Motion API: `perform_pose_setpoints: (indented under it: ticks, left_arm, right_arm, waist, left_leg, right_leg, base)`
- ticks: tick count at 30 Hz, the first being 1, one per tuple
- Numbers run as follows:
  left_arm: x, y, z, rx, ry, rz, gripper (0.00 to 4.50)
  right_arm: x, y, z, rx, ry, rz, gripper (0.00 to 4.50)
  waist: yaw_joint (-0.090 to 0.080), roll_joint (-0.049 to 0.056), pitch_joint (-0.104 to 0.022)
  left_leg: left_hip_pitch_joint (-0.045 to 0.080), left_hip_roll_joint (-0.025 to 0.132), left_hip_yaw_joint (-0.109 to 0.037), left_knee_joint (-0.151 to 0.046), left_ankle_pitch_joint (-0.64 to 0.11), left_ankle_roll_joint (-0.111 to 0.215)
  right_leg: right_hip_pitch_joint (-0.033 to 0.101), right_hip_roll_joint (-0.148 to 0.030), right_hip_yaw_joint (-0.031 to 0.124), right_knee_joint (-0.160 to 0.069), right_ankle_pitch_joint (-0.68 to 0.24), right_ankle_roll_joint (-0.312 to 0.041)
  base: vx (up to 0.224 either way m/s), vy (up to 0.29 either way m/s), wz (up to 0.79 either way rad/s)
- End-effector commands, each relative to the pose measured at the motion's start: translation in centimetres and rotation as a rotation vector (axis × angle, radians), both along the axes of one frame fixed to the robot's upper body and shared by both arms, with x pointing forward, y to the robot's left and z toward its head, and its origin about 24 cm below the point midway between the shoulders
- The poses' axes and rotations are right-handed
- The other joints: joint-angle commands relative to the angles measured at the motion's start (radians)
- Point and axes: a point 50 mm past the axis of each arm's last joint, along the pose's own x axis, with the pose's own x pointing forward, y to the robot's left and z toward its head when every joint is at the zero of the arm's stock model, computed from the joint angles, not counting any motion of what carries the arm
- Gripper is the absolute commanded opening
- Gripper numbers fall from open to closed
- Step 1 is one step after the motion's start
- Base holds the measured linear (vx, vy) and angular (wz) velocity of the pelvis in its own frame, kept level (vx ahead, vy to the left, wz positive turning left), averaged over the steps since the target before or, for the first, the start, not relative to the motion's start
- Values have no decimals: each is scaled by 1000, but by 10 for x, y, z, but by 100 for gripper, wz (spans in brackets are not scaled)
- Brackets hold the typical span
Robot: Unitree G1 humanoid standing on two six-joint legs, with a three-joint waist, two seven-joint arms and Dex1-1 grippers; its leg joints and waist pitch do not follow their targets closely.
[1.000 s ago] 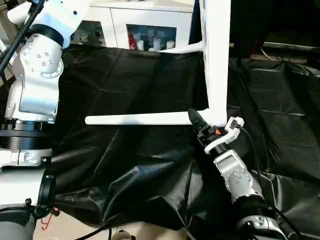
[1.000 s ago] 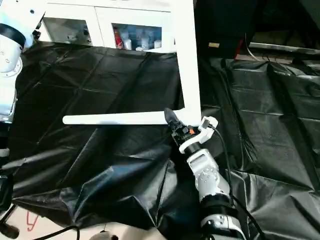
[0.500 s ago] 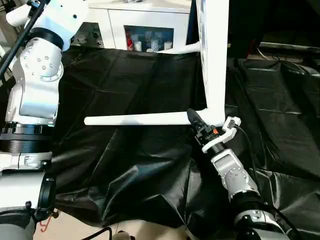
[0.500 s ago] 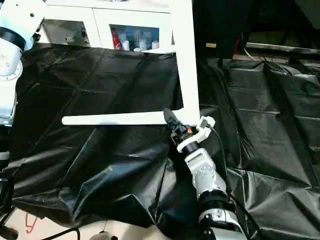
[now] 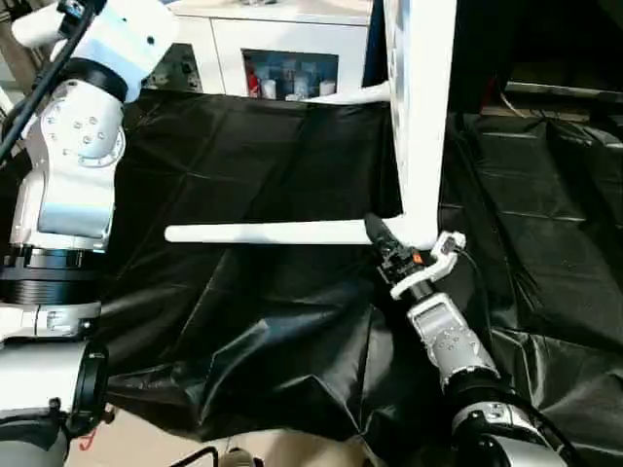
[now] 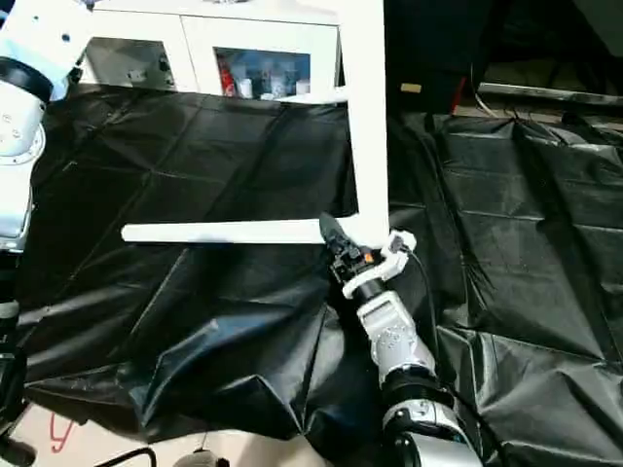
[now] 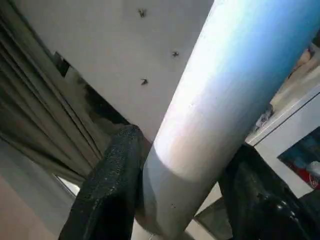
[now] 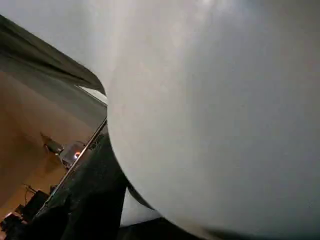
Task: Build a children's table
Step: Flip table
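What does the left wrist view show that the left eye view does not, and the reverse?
Left wrist view: the left gripper shut around a white leg, a pale upright surface behind. Left eye view: the tabletop standing on edge on the black sheet, a level leg, the right gripper at its joint. Both: probably the white cabinet.

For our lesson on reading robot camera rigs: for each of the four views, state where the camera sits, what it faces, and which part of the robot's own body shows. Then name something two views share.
Left eye view: on the head, looking down at the black sheet; left arm and right gripper show.
Right eye view: beside it, same scene, tabletop on edge.
Left wrist view: along the left gripper, clamped on a leg.
Right wrist view: close against white plastic; one finger shows.
Shared: both eye views show the level leg.
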Motion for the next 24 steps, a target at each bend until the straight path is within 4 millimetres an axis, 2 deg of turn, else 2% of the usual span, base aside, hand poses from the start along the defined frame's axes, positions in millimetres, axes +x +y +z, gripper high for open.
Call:
perform_pose_setpoints:
  ticks: [1, 4, 7, 10, 12, 17, 18, 24]
  left_arm:
    - [-33, -33, 60, -181, -323, -294, 203]
    - [-36, -44, 70, -164, -342, -348, 203]
    - [-38, -51, 76, -146, -351, -378, 204]
    - [-41, -57, 80, -131, -359, -417, 206]
    - [-45, -63, 86, -125, -372, -451, 206]
    - [-42, -65, 86, -144, -331, -484, 207]
    - [-41, -68, 88, -148, -313, -505, 207]
    - [-46, -74, 99, -121, -347, -531, 208]
  right_arm:
    - [16, 1, 17, -98, -20, -43, 231]
    - [18, 1, 16, -94, -13, -53, 231]
    - [18, 1, 15, -92, -9, -54, 231]
    - [18, 3, 13, -89, -5, -53, 231]
    - [17, 4, 12, -88, -2, -52, 231]
    - [18, 8, 10, -105, 6, -38, 231]
    - [18, 12, 12, -100, -5, -30, 231]
    - [21, 16, 19, -80, -27, -23, 231]
  waist:
    - [13, -16, -97]
    - [13, -18, -98]
    - [19, -10, -94]
    - [19, -11, -93]
    - [19, -7, -93]
    - [22, -10, -90]
    - [22, -14, -90]
    - [24, -15, -88]
  left_leg:
    - [8, -26, 26, -42, 72, 112]
    - [3, -27, 27, -36, 65, 116]
    - [6, -23, 28, -36, 6, 106]
    - [1, -23, 27, -35, 24, 104]
    - [0, -22, 26, -33, 31, 108]
    - [1, -21, 27, -37, -11, 96]
    - [1, -22, 27, -37, -10, 96]
    - [1, -21, 29, -38, -9, 100]
  right_leg:
    - [95, -35, 3, -25, 167, -287]
    - [88, -34, 4, -23, 161, -288]
    - [80, -36, 4, -28, 95, -287]
    - [82, -36, 1, -24, 114, -287]
    - [80, -36, -1, -22, 128, -292]
    - [79, -39, -1, -27, 76, -289]
    - [80, -40, -2, -27, 77, -289]
    - [78, -42, -3, -26, 84, -289]
  base:
    - [0, 0, 0]
    - [0, 0, 0]
    - [0, 0, 0]
    - [0, 0, 0]
    - [0, 0, 0]
    - [0, 0, 0]
    - [0, 0, 0]
    - [0, 0, 0]
